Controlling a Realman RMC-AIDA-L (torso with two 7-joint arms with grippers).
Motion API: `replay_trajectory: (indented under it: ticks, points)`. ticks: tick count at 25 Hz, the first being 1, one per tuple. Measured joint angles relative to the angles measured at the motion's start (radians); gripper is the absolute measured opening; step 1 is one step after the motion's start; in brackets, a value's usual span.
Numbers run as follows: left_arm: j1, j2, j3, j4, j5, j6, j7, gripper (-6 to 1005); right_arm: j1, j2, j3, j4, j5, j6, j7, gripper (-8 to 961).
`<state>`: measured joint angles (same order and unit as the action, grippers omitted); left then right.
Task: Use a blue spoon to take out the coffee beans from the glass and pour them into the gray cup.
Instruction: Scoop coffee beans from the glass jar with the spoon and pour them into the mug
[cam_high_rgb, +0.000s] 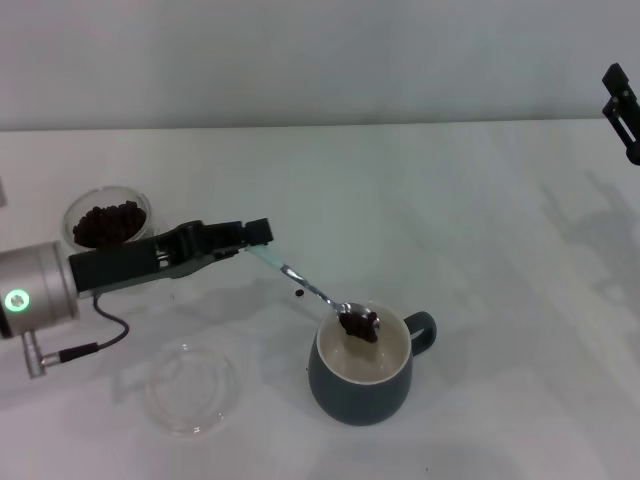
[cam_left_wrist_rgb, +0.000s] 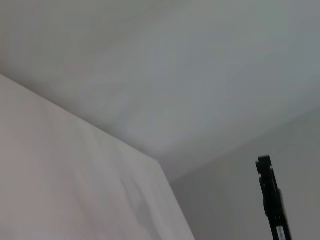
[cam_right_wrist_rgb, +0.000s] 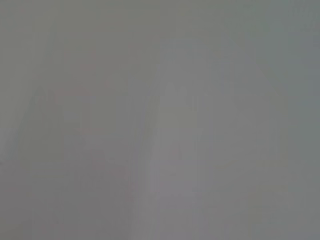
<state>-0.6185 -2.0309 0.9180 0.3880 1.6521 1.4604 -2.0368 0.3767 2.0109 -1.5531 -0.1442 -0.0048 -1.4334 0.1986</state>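
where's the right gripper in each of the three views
Head view: the right gripper is at the far right edge, raised above the white table, far from the gray cup.
Left wrist view: it shows as a dark shape at lower right.
Right wrist view: not in it, only a blank pale surface.
Shared landmark: the white table.

The tabletop (cam_high_rgb: 480, 250) is plain white under a pale grey wall. The gray cup (cam_high_rgb: 362, 385) is dark blue-gray outside, cream-white inside. The blue spoon (cam_high_rgb: 310, 290) has a pale blue handle and shiny silver bowl. The coffee beans (cam_high_rgb: 108, 223) are near-black brown in the clear glass (cam_high_rgb: 107, 215). The left claw (cam_high_rgb: 255, 236) is black, its arm silver with a green light.
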Motion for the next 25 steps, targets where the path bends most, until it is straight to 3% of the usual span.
replay_trajectory:
  ticks: [11, 19, 25]
  points:
    - [-0.038, 0.001, 0.0, 0.011, 0.035, -0.021, -0.012, 132, -0.007, 0.0, -0.004, 0.0, -0.006, -0.009, 0.029, 697]
    - [-0.039, 0.002, 0.006, 0.109, 0.07, -0.04, -0.036, 132, -0.003, 0.002, -0.006, 0.001, -0.009, -0.005, 0.029, 696]
    - [-0.093, -0.004, 0.013, 0.139, 0.123, -0.05, -0.039, 133, 0.002, 0.002, -0.008, -0.006, -0.009, -0.005, 0.033, 696]
